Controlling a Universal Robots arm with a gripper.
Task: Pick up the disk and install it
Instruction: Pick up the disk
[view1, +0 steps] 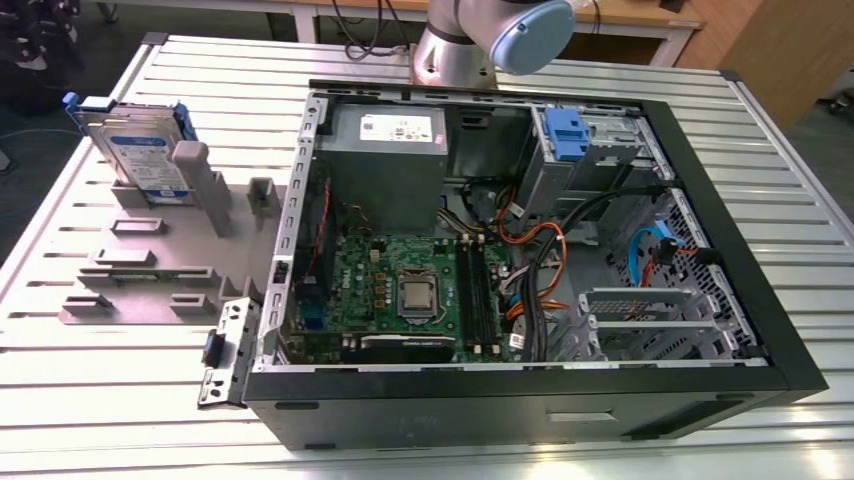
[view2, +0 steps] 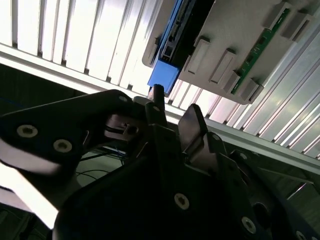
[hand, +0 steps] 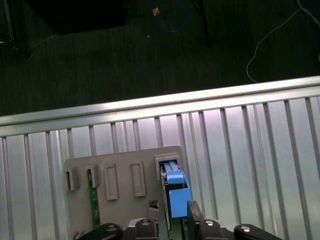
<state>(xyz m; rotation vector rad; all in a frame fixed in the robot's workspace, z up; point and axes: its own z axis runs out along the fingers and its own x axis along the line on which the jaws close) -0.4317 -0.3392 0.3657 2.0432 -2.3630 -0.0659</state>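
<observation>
Exterior view: the disk (view1: 134, 150), a flat silver rectangle with a white-and-blue label framed by a blue plastic carrier, stands on edge in a slot of the matt grey moulded holder (view1: 174, 250). The holder lies at about ten o'clock from the open black computer case (view1: 534, 400) on the ribbed aluminium table (view1: 774, 170). In both wrist views the dark, bolted gripper (view2: 175, 100) (hand: 172, 207) hangs apart from the disk's blue end, its two tapered fingers parted and gripping nothing.
</observation>
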